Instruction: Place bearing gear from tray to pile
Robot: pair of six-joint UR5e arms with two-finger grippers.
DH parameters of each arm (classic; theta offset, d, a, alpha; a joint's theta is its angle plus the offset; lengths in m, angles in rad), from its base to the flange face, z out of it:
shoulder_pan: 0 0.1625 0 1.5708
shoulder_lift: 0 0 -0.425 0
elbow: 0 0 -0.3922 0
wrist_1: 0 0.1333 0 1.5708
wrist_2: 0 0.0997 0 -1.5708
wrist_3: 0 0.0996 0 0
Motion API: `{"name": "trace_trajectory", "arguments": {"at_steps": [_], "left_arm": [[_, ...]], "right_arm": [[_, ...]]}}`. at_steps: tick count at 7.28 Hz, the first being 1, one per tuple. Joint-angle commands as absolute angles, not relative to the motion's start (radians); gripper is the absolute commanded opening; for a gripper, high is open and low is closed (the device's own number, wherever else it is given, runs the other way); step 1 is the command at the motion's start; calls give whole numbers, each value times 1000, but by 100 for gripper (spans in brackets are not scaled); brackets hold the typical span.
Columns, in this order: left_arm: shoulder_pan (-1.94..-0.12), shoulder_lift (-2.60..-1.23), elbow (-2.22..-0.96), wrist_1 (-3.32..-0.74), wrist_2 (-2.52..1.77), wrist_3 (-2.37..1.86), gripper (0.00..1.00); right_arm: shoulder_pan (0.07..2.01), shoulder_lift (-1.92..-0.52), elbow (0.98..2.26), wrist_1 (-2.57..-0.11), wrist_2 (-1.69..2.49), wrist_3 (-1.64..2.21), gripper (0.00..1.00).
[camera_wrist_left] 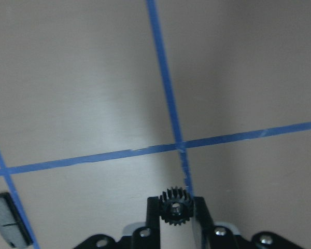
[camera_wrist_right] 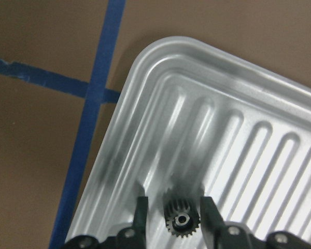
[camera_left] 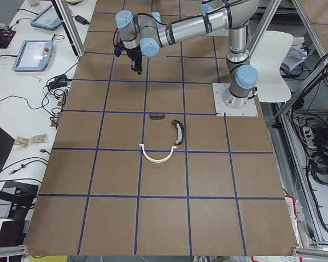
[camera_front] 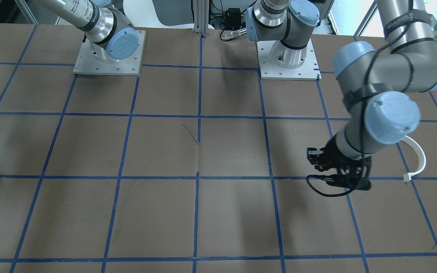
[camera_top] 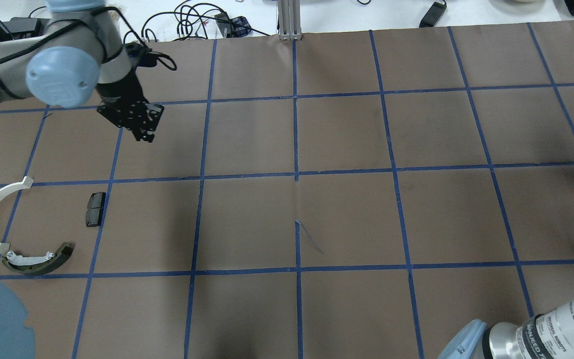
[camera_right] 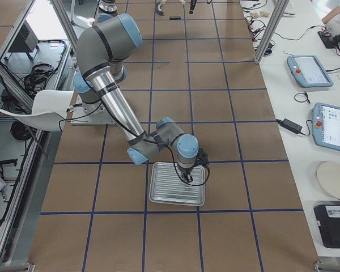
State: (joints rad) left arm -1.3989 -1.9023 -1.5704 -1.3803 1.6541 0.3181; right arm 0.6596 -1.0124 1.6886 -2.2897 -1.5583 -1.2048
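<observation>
While the left gripper (camera_top: 145,134) hung clamped on a bearing gear (camera_wrist_left: 176,206) above the table (camera_top: 347,214), the pile (camera_top: 58,257) lay nearer the robot and further left; the right gripper (camera_wrist_right: 173,207), jaws parted around a second gear (camera_wrist_right: 182,219), sat far right over the tray (camera_wrist_right: 259,119).

A wide table (camera_left: 120,174) under brown paper, gridded with blue tape (camera_left: 98,195). A white chair (camera_left: 276,54) stands far right; a white bench (camera_left: 22,117) with tablets (camera_left: 33,54) runs along the left.
</observation>
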Motion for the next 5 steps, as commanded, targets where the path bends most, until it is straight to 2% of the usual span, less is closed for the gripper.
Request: {"name": "trace_trajectory", "arguments": {"at_steps": [1,3,5], "left_arm": [[-1211,-1917,-1583,-1370,1716,501,0],[-1059,-1925,-1662,-1311,1712,615,0],[-1016,-1937,-1722,-1232,1713,687,0]], "right_arm": [[660,-1012,1687,-2289,-1571,-1206,35],[660,-1014,1683,-2289,-1591,-1203,22],[661,-1032,1681,-2287,-1610,-1200,4]]}}
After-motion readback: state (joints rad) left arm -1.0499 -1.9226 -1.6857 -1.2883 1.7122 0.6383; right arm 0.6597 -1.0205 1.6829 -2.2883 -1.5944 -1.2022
